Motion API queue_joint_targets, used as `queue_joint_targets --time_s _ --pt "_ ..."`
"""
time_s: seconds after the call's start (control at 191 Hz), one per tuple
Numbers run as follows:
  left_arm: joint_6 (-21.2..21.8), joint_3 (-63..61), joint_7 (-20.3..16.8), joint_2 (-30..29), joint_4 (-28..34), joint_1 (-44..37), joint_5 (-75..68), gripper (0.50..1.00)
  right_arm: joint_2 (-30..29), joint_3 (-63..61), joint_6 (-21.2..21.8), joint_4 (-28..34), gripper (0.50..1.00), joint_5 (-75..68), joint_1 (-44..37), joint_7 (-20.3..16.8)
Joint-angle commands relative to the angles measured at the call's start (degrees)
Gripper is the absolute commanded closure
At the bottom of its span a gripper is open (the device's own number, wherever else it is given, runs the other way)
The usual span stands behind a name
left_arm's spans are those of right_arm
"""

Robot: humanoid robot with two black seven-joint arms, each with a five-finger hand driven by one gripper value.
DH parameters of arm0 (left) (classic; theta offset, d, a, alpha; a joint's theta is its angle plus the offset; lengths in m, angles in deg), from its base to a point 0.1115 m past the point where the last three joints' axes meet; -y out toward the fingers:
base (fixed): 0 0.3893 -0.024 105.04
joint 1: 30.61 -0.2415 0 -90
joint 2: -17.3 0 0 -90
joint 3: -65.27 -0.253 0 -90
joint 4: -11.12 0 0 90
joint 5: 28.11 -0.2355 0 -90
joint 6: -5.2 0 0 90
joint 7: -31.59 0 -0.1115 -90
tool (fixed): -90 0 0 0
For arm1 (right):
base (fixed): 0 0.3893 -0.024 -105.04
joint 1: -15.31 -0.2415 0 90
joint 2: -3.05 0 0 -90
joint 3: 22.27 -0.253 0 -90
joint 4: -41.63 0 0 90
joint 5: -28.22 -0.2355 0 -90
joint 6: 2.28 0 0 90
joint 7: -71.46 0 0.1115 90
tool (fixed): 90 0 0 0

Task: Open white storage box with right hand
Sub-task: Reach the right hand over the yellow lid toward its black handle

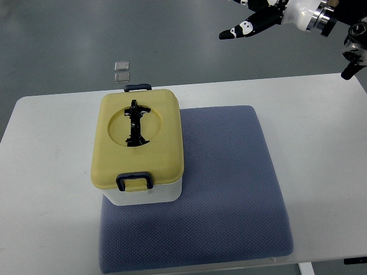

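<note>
A white storage box (143,193) with a yellow lid (155,146) stands on the left part of a blue-grey mat (229,189). The lid is shut. It has a black folding handle (136,122) lying in a round recess and a dark clasp at the near edge (135,181) and one at the far edge (138,87). My right hand (252,26) is raised at the top right, far above and beyond the box, its black fingers stretched out to the left and holding nothing. The left arm does not show.
The mat lies on a white table (46,189) whose far edge runs near the box. Two small clear squares (121,70) lie on the grey floor beyond the table. A black part (354,46) shows at the right edge.
</note>
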Motion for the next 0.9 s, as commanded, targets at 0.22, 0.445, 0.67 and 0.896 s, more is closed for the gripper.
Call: queue_joint_targets --time_s 0.22,0.445,0.67,0.896 --pt "0.00 0.00 0.00 0.00 0.00 0.00 -0.06 0.500 -4.29 4.13 -0.23 7.03 0.556 16.43 -5.69 1.01" --pt "0.00 0.00 0.00 0.00 0.00 0.00 -0.06 0.500 -7.28 13.80 -4.53 9.76 0.558 21.35 -11.66 1.01" --pt "0.00 0.00 0.00 0.00 0.00 0.00 0.02 0.500 -11.33 20.75 -11.83 9.67 0.558 27.07 -15.53 0.84" --pt "0.00 0.00 0.00 0.00 0.00 0.00 -0.06 0.500 -14.31 23.91 -12.89 9.67 0.560 27.42 -19.84 0.57"
